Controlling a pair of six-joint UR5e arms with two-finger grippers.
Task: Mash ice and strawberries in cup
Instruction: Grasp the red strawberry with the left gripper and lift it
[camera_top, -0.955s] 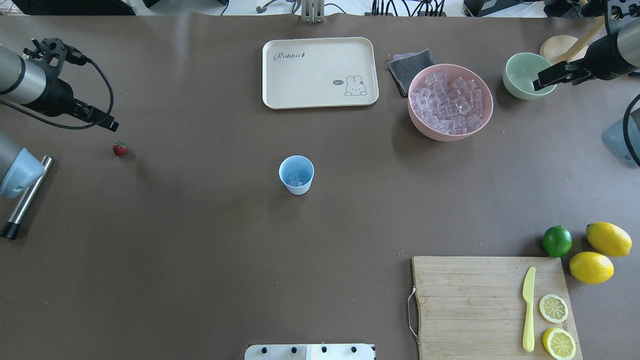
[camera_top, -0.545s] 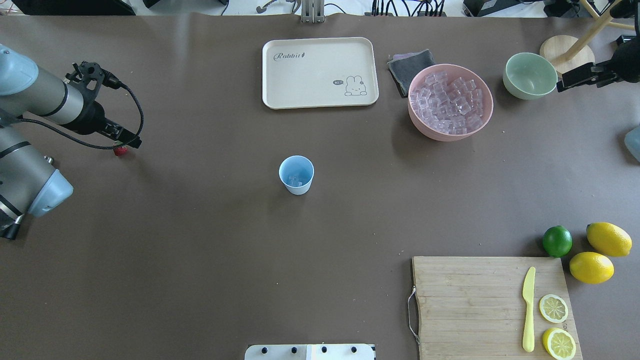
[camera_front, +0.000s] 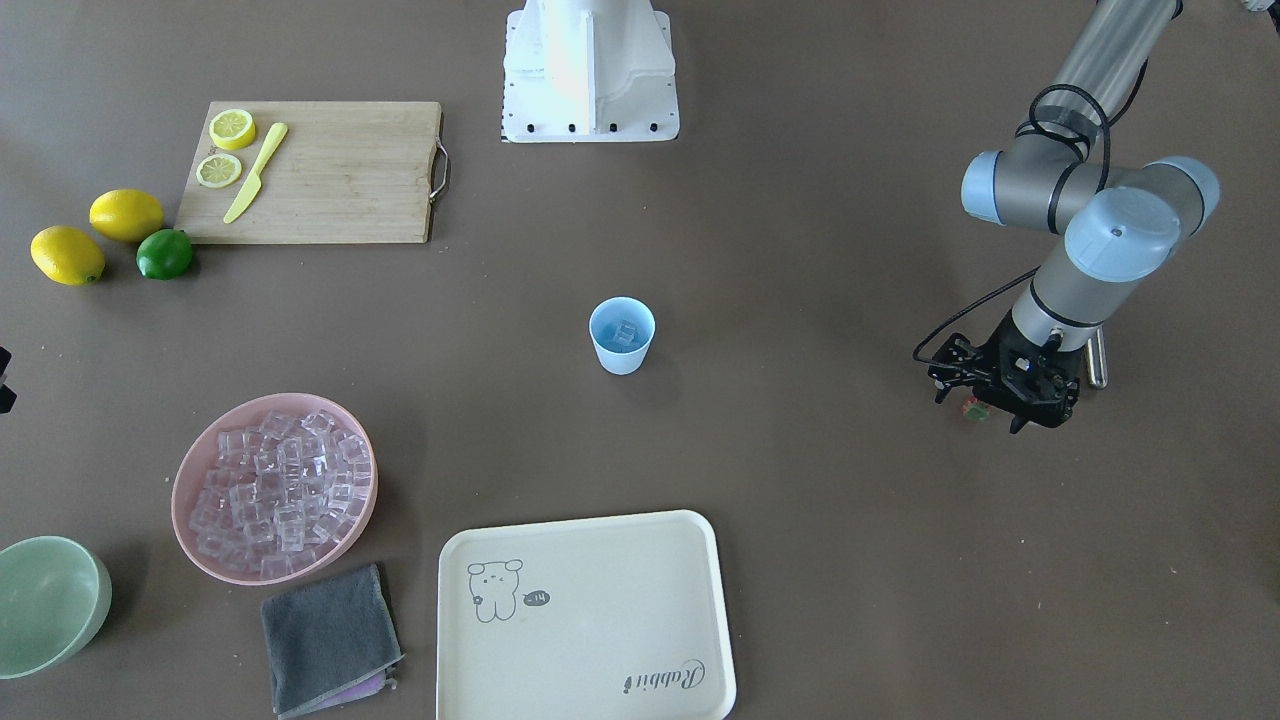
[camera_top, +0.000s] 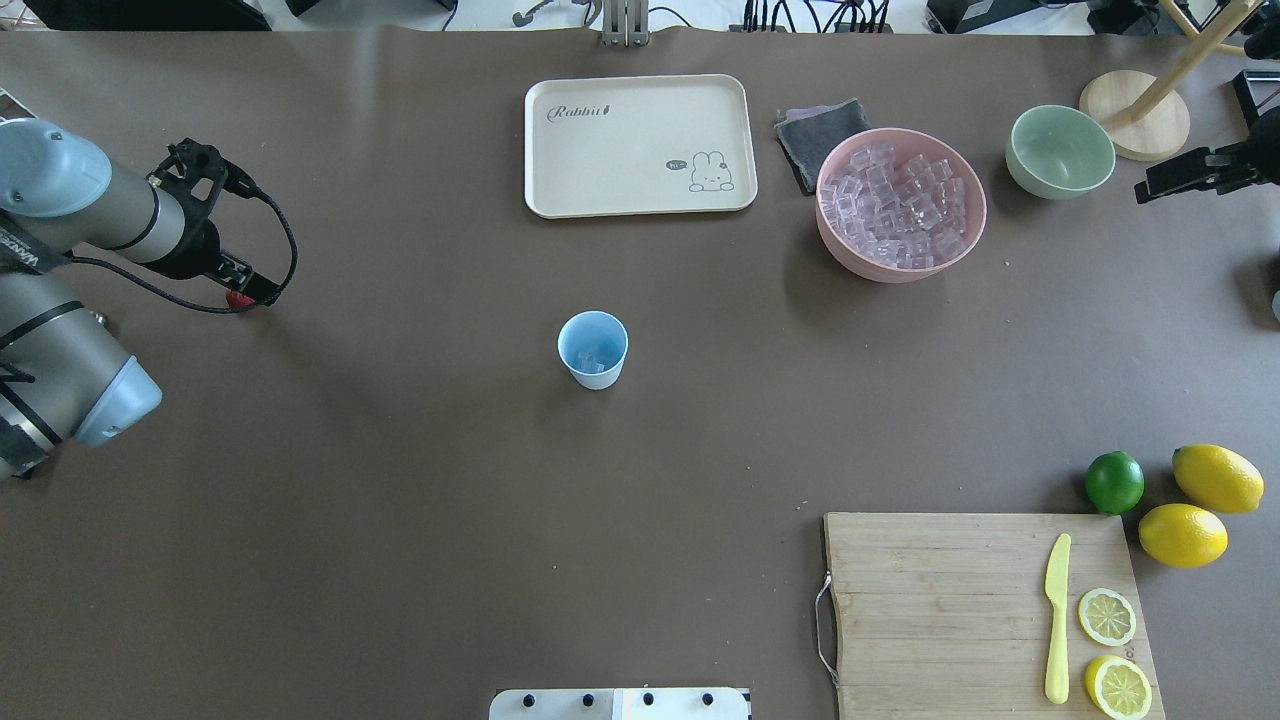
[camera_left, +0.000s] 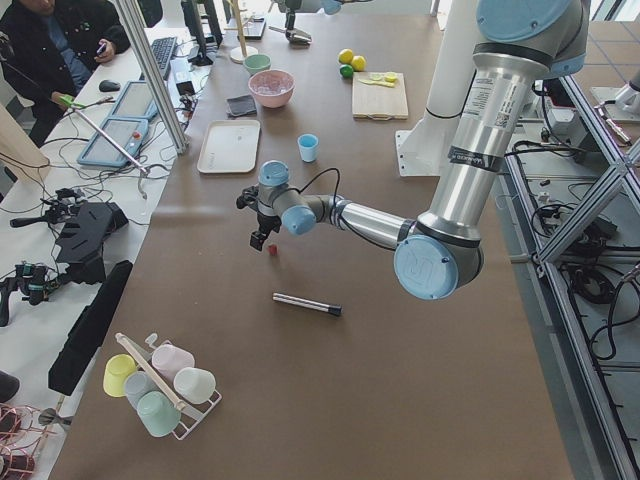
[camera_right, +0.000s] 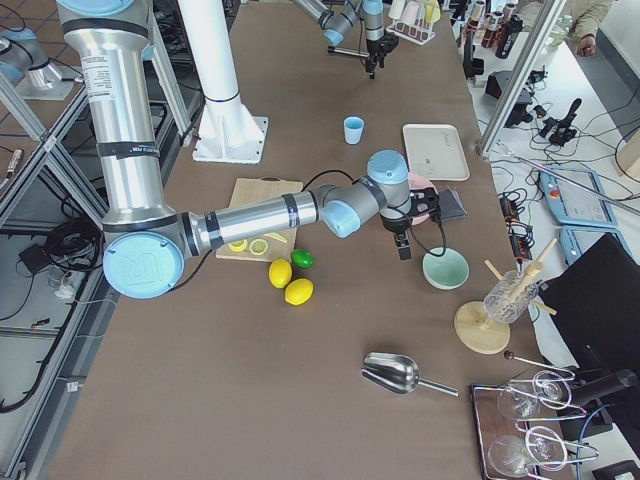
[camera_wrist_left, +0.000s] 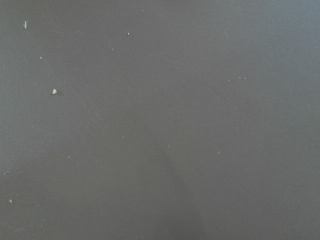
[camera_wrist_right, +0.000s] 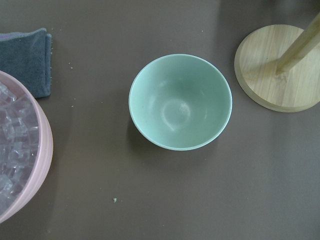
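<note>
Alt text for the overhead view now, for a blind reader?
The left gripper hovers right by the strawberry at the view's left edge. The blue cup, with ice cubes inside, stands at centre; a pink bowl holds more ice.

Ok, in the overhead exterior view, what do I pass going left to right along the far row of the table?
First the cream tray, then grey cloth, pink bowl heaped with ice, green bowl, wooden stand base.
</note>
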